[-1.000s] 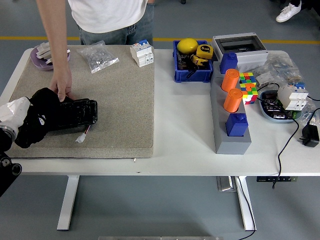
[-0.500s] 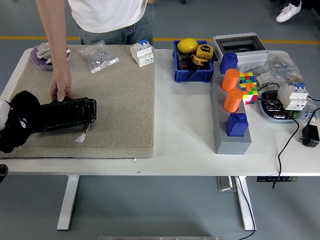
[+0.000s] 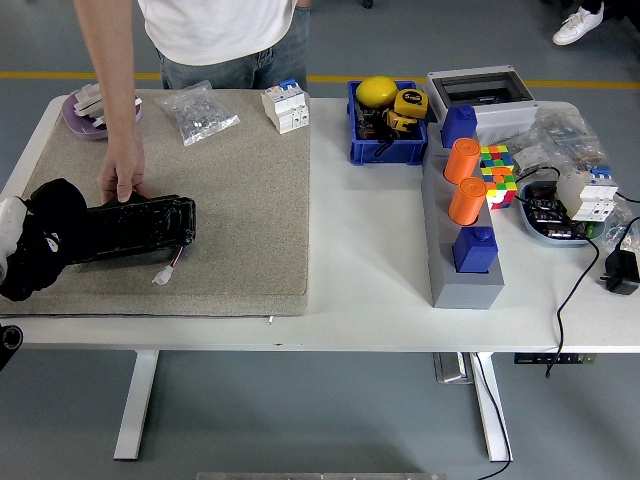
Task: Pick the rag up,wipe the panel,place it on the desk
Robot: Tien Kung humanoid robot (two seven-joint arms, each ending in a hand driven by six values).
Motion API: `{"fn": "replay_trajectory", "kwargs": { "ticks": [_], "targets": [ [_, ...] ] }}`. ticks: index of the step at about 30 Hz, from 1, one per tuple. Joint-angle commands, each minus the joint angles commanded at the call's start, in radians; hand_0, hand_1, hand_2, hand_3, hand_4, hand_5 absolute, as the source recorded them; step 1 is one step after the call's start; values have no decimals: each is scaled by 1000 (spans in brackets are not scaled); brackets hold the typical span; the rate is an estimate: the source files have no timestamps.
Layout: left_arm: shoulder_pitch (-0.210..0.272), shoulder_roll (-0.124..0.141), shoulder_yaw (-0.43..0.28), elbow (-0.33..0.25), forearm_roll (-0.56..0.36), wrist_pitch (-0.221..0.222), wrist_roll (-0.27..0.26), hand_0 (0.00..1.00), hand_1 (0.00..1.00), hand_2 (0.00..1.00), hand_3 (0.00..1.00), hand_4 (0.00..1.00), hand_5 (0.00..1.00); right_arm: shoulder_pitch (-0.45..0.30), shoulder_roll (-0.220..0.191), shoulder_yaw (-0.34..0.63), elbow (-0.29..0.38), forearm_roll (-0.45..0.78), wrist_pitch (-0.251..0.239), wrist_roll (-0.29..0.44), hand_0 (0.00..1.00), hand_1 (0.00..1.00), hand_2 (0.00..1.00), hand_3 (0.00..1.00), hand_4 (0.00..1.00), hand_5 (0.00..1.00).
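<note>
A long black panel lies on the beige mat at the left. A black rag is bunched over the panel's left end. My left hand comes in at the left edge and is wrapped in the rag, so only a white part of it shows. The rag hangs from the hand and goes with it. A person stands at the far side, and one hand presses on the panel's far edge. My right arm is out of view.
On the mat's far side are a purple dish, a bag of small parts and a white breaker. A blue bin, a grey rack with orange and blue blocks, a colour cube and cables sit to the right.
My left hand drew the rag leftward along the panel, then came back slightly to the right. The person's hand stayed on the panel.
</note>
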Motion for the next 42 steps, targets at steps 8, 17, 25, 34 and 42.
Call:
{"fn": "replay_trajectory", "kwargs": {
  "ticks": [8, 17, 25, 34, 42],
  "targets": [
    [-41, -20, 61, -26, -13, -2, 9, 193, 176, 544, 561, 554, 108, 2, 1, 3, 0, -1, 1, 0, 678, 651, 700, 655, 998, 480],
    [-72, -46, 117, -45, -26, 2, 18, 193, 176, 543, 561, 554, 110, 2, 0, 5, 0, -3, 3, -1, 679, 651, 701, 656, 998, 483],
    [-104, -74, 166, -56, -36, 2, 29, 193, 175, 543, 561, 554, 111, 2, 1, 8, 1, -5, 5, -2, 680, 649, 700, 656, 998, 485],
    [-153, -116, 238, -59, -50, 2, 38, 190, 174, 543, 560, 554, 112, 5, 2, 1, -1, 1, 6, -1, 681, 648, 700, 655, 998, 486],
    [-175, -132, 273, -59, -55, 3, 46, 192, 174, 543, 560, 554, 112, 4, 2, 3, 0, 2, 9, 0, 680, 648, 700, 656, 998, 486]
  ]
}}
